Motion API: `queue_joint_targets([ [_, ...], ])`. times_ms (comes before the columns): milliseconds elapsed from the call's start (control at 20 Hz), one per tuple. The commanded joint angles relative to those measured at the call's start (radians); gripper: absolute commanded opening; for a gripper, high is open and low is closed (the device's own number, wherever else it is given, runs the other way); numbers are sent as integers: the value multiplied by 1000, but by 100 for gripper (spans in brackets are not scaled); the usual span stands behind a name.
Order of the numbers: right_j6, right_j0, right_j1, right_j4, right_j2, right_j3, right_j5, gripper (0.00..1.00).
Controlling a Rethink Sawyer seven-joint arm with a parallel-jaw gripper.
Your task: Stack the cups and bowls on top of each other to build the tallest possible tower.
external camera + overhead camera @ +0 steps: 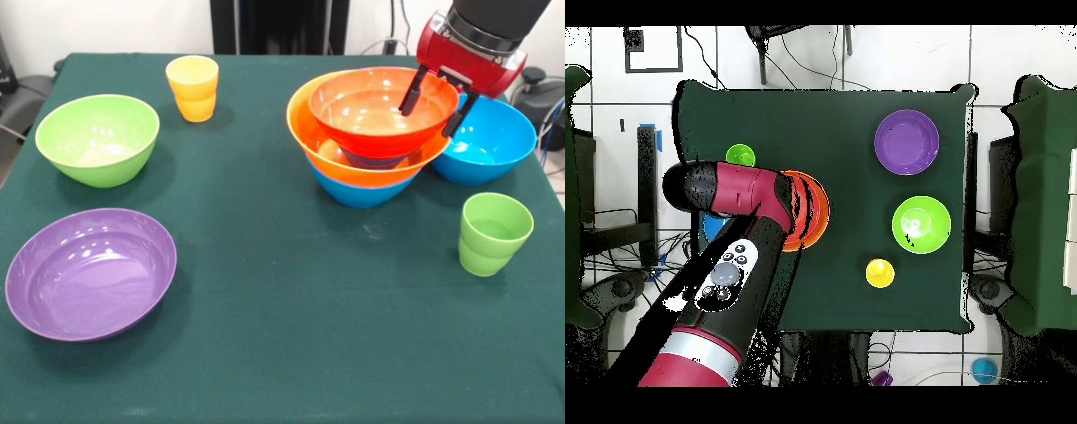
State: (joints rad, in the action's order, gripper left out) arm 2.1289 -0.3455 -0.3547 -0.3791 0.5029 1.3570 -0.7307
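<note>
The purple bowl [91,273] is lying nearest on the worktop [291,344]. The gripper [434,99], jaws spread, is straddling the orange-red bowl [382,109]'s rim atop the leaning tower [371,141]; a sideways nudge could be toppling it.

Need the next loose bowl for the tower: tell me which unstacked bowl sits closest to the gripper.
The blue bowl, right beside the gripper and touching the tower. The lime green bowl and purple bowl lie far across the table.
</note>
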Motion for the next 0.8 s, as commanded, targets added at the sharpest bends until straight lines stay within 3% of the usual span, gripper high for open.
queue_joint_targets([
  [50,130,-3,61,48,-85,-3,-17,100],
  [450,129,-7,48,52,-72,-18,-54,100],
  [800,114,-9,-37,63,-28,-97,-251,100],
])
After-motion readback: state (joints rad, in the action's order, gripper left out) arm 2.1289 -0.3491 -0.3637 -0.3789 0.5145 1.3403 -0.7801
